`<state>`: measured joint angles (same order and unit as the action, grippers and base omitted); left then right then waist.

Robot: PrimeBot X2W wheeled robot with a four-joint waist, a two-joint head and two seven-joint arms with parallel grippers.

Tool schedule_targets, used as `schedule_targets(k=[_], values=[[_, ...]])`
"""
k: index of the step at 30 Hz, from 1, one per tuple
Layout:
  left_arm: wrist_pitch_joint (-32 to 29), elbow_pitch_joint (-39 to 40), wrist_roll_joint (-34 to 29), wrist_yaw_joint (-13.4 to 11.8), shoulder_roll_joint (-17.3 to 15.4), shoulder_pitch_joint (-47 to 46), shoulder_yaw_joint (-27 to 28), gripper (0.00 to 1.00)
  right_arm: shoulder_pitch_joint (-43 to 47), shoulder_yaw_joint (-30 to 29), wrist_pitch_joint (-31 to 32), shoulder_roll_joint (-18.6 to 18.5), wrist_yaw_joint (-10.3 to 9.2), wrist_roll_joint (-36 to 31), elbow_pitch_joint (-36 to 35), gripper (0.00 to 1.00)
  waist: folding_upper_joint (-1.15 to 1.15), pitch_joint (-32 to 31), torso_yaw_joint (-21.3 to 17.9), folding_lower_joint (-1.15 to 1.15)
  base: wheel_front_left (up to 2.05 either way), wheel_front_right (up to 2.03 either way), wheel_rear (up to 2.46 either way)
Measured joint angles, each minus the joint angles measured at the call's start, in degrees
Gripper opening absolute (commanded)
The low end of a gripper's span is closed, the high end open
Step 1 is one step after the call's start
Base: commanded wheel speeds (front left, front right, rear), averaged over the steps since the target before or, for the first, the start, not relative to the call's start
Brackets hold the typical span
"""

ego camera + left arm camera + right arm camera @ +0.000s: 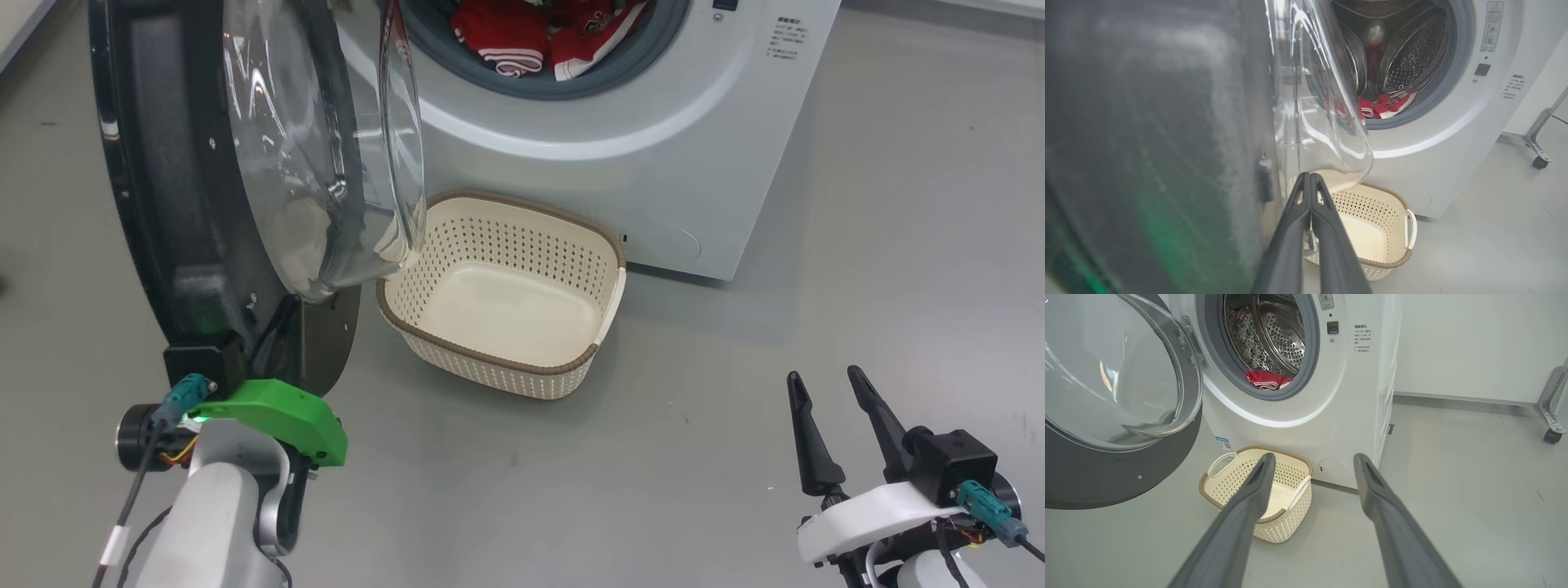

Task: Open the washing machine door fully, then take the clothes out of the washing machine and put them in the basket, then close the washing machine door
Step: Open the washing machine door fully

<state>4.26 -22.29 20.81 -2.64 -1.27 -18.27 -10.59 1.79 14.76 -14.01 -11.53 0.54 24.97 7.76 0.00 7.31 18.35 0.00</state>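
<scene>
- left gripper [1310, 176]: fingers [1290, 228] clenched tip to tip, nothing seen between them. They sit low, right by the inner face of the washing machine door [155, 188], just under its glass bowl [326, 163]. Cannot tell if they touch the door.
- right gripper [823, 377]: fingers [1241, 514] spread wide and empty, hovering over the floor [898, 245], well apart from everything. In the right wrist view they point toward the basket and the machine front.
- door: swung far out from the washing machine [653, 163], inner side and bowl facing the robot, drum mouth uncovered. Step one looks well along. Cannot tell if the door is at its stop.
- the clothes [522, 37]: red with white trim, bunched at the bottom of the drum [1282, 339] just behind the grey gasket [571, 86]. None out yet, as far as the views show.
- the basket [522, 204]: on the floor touching or just short of the machine front, below the drum mouth, beside the open door. Nothing in it.
- Progress guess: early, about a third at best. Door opening is well along, cannot tell if it is still going on.
- Left to do: any door opening that remains, then reach into the drum, pull every garment out, drop them in the basket, then swing the door shut.
- The open right gripper looks the readier one for the reach.
</scene>
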Motion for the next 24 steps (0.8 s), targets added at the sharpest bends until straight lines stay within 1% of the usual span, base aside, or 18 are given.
schedule_targets(k=[4,11,14,16,24], values=[[0.8,-0.2,1.5,-0.6,-0.5,-0.4,2.7,0.00,-0.2,0.4,0.7,-0.5,0.03,-0.6,-0.4,1.00,0.00,1.4,1.3,0.00,0.00,0.00,0.00],[1.7,-0.6,3.3,-1.2,-2.8,-1.5,7.7,0.00,-1.8,1.6,2.3,-1.3,0.42,-1.9,-1.4,1.00,0.00,4.6,3.1,0.00,0.00,0.00,0.00],[1.9,-0.7,4.5,-1.3,-3.4,-2.0,9.4,0.00,-2.5,2.0,2.7,-1.4,0.52,-2.5,-1.9,1.00,0.00,5.7,3.4,0.00,0.00,0.00,0.00],[2.4,-1.0,6.4,-1.7,-4.2,-2.8,12.3,0.00,-3.5,2.2,3.4,-1.8,0.52,-3.0,-2.4,1.00,0.00,7.4,3.8,0.00,0.00,0.00,0.00],[3.4,-2.0,9.0,-2.2,-6.8,-4.9,17.4,0.00,-5.6,2.7,5.1,-2.8,0.51,-4.1,-3.4,1.00,0.00,11.8,4.0,0.00,0.00,0.00,0.00]])
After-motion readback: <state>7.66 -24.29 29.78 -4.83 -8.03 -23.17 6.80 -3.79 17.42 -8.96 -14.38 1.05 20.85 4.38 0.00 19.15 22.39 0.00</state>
